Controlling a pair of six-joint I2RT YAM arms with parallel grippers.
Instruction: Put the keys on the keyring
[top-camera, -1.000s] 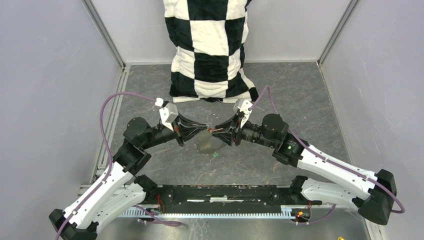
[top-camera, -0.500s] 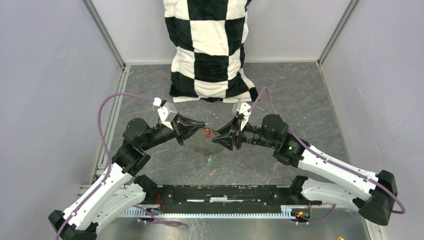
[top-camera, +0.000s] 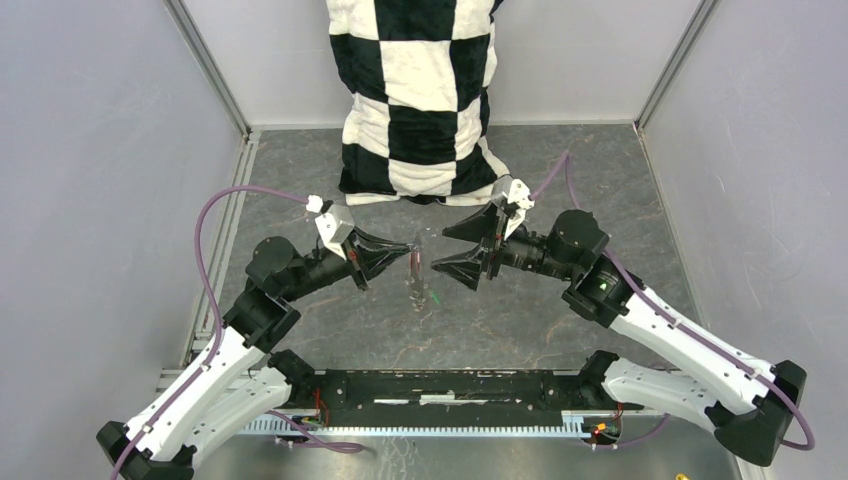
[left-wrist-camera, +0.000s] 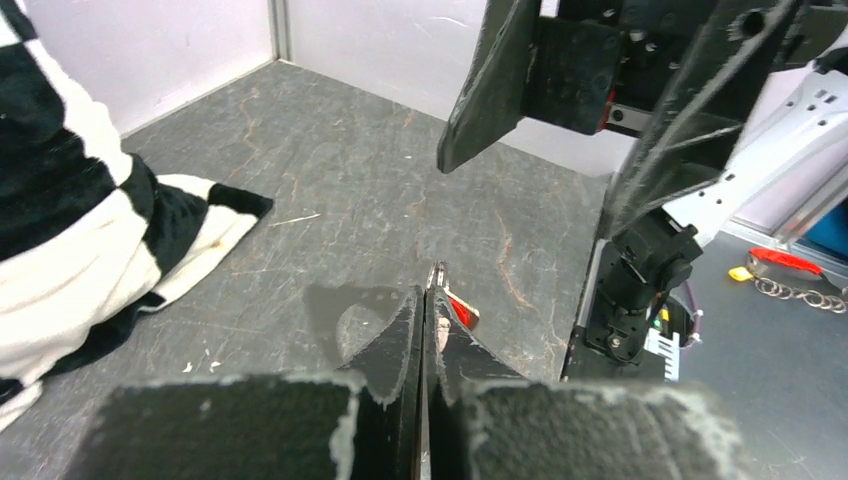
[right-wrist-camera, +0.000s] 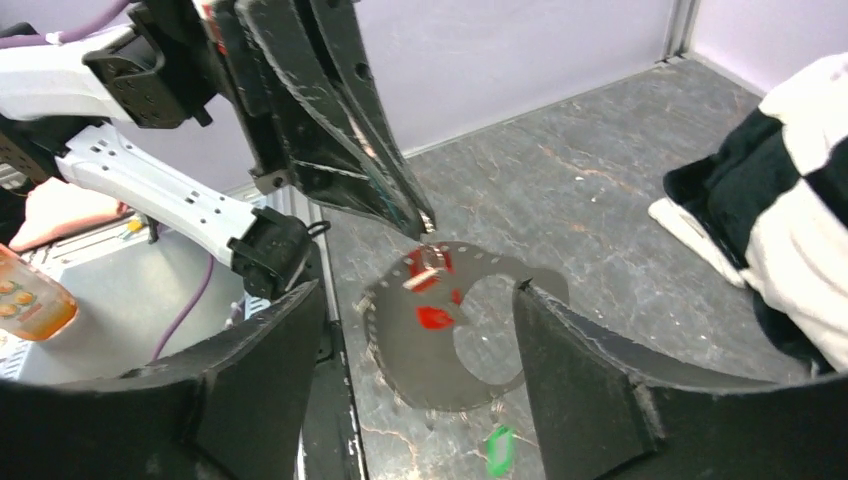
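My left gripper (top-camera: 408, 259) is shut on the top of the keyring (top-camera: 416, 278), which hangs below its tips and looks blurred. In the right wrist view the keyring (right-wrist-camera: 400, 350) shows as a grey smeared oval with small links along its edge. The red key (right-wrist-camera: 435, 317) hangs on it just under the left fingertips (right-wrist-camera: 420, 218), and the green key (right-wrist-camera: 497, 447) dangles at its lower edge. In the left wrist view the red key (left-wrist-camera: 462, 312) peeks out beside the shut fingers (left-wrist-camera: 400, 330). My right gripper (top-camera: 438, 252) stands open just right of the keyring, holding nothing.
A black-and-white checkered cloth (top-camera: 420, 90) lies against the back wall, just behind both grippers. Grey walls close in the left, right and back. The arms' black base rail (top-camera: 440, 385) runs along the near edge.
The right gripper has opened, let go of the red key and risen a little. The keyring now swings under the left gripper, which stays shut.
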